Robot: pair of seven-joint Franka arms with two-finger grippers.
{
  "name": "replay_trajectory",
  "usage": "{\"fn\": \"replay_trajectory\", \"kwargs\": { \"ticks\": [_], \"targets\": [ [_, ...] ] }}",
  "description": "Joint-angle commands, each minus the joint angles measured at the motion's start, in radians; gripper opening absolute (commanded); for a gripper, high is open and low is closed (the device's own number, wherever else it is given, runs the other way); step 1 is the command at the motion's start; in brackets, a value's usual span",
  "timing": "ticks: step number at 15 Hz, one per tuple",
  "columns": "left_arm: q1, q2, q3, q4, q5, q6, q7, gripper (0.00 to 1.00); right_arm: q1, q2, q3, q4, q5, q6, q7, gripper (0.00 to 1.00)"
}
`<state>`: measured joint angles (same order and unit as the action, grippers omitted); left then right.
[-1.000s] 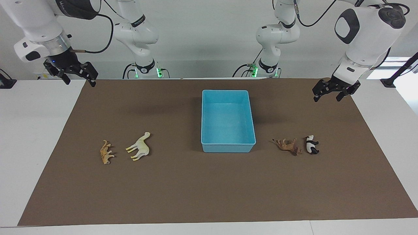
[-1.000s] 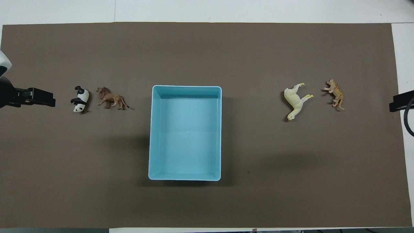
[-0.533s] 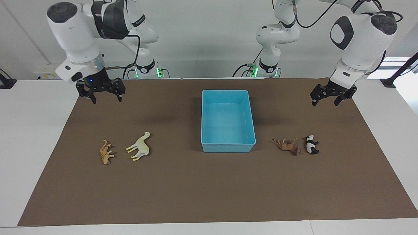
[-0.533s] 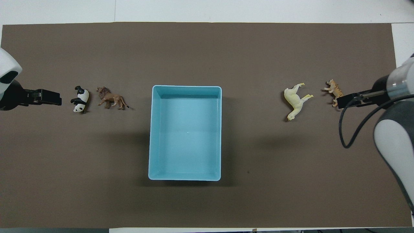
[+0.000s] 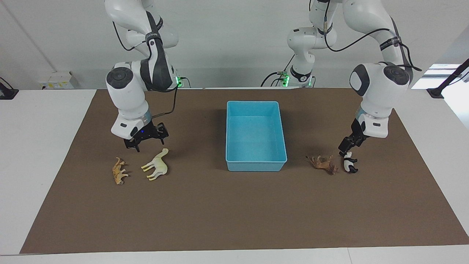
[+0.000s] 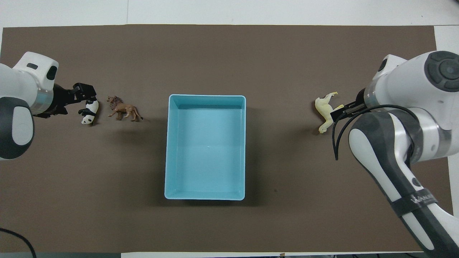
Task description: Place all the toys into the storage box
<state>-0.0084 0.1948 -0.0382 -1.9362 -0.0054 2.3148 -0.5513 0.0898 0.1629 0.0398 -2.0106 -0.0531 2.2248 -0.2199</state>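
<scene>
The light blue storage box (image 5: 255, 167) (image 6: 205, 96) stands empty mid-table. The cream camel (image 5: 157, 165) (image 6: 323, 108) and the orange tiger (image 5: 118, 171) lie toward the right arm's end. The brown lion (image 5: 324, 163) (image 6: 122, 108) and the panda (image 5: 350, 163) (image 6: 89, 113) lie toward the left arm's end. My right gripper (image 5: 146, 142) (image 6: 340, 113) is open, low over the mat just above the camel and tiger. The right arm hides the tiger in the overhead view. My left gripper (image 5: 344, 147) (image 6: 86, 94) is open, just above the panda.
A brown mat (image 5: 234, 212) covers the table and all the toys and the box rest on it. White table surface (image 5: 36, 154) shows at both ends of the mat.
Both grippers have come down from high near the mat's ends. The right one moved in over the camel and tiger, the left one in over the panda. No toy has moved.
</scene>
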Motion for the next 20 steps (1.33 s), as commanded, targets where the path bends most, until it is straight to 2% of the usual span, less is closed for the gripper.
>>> {"fn": "replay_trajectory", "kwargs": {
  "ticks": [1, 4, 7, 11, 14, 15, 17, 18, 19, 20],
  "targets": [
    [-0.018, 0.067, 0.009, 0.017, -0.010, 0.093, -0.082, 1.00, 0.018, 0.035, -0.004, -0.019, 0.001, 0.073, -0.026, 1.00],
    [-0.059, 0.136, 0.012, 0.022, 0.004, 0.139, -0.170, 1.00, 0.013, 0.096, -0.005, -0.019, -0.011, 0.143, -0.059, 1.00],
    [-0.061, 0.140, 0.012, 0.003, 0.004, 0.141, -0.142, 1.00, -0.008, 0.127, -0.005, -0.034, -0.011, 0.202, -0.140, 1.00],
    [-0.055, 0.135, 0.012, -0.040, 0.004, 0.143, -0.078, 1.00, -0.012, 0.136, -0.005, -0.045, -0.011, 0.217, -0.137, 0.99],
    [-0.061, 0.140, 0.012, -0.075, 0.004, 0.204, -0.079, 1.00, -0.012, 0.142, -0.005, -0.078, -0.011, 0.275, -0.136, 0.87],
    [-0.061, 0.140, 0.012, -0.081, 0.004, 0.209, -0.076, 0.93, -0.012, 0.144, -0.005, -0.095, -0.011, 0.306, -0.134, 0.79],
    [-0.061, 0.140, 0.011, -0.078, 0.004, 0.207, -0.076, 0.61, -0.012, 0.142, -0.005, -0.108, -0.011, 0.322, -0.137, 0.55],
    [-0.061, 0.140, 0.011, -0.078, 0.004, 0.207, -0.075, 0.46, -0.012, 0.142, -0.005, -0.108, -0.011, 0.320, -0.137, 0.28],
    [-0.059, 0.140, 0.011, -0.078, 0.004, 0.207, -0.075, 0.37, -0.012, 0.142, -0.005, -0.108, -0.010, 0.314, -0.130, 0.00],
    [-0.061, 0.140, 0.011, -0.078, 0.004, 0.206, -0.075, 0.22, -0.010, 0.142, -0.005, -0.105, -0.011, 0.308, -0.130, 0.00]
  ]
}}
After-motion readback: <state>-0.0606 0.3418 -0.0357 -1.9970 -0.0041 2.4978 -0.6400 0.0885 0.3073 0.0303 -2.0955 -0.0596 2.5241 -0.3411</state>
